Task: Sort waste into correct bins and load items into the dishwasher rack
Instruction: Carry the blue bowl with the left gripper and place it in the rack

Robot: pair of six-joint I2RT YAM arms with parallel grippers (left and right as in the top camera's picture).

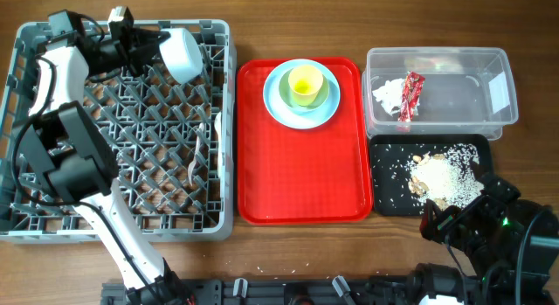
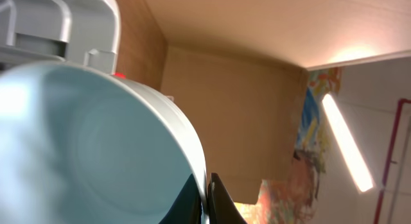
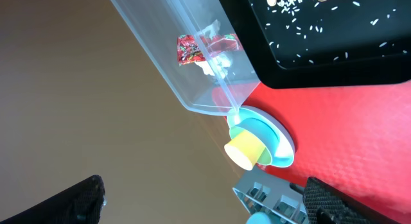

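My left gripper (image 1: 155, 48) is shut on the rim of the light blue bowl (image 1: 182, 53) and holds it tilted over the back of the grey dishwasher rack (image 1: 52, 222). In the left wrist view the bowl (image 2: 83, 147) fills the left side, with the fingers (image 2: 209, 201) pinching its edge. A white spoon (image 1: 217, 123) and fork (image 1: 196, 162) lie in the rack. The light blue plate (image 1: 278, 104) carries the yellow cup (image 1: 305, 83). The clear tub (image 1: 472, 95) holds the napkin (image 1: 385, 93) and red wrapper (image 1: 410, 95). Rice scraps (image 1: 444, 176) lie in the black tray (image 1: 386, 193). My right gripper (image 1: 433, 225) is open and empty.
The red tray (image 1: 297, 178) sits between the rack and the bins, under the plate. In the right wrist view the clear tub (image 3: 167, 51), black tray (image 3: 334, 63), red tray (image 3: 359, 134), yellow cup (image 3: 246, 150) and a rack corner (image 3: 270, 198) show between my open fingers (image 3: 205, 208).
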